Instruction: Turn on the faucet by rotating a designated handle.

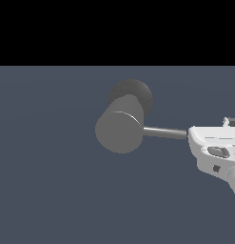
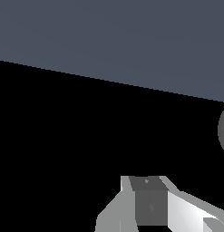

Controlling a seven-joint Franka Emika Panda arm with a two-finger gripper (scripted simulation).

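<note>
With the faucet (image 1: 121,125) at frame centre and its handle (image 1: 164,132) pointing right to the gripper (image 2: 147,199), whose opening I cannot tell, push the rod's tip sideways.

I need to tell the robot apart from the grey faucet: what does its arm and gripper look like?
The arm's end is glossy white with rounded, moulded casing, a dark oval inset and a small dark square mark. In the wrist view the gripper shows angular pale-grey and white faces around a darker grey block. No cables visible.
</note>
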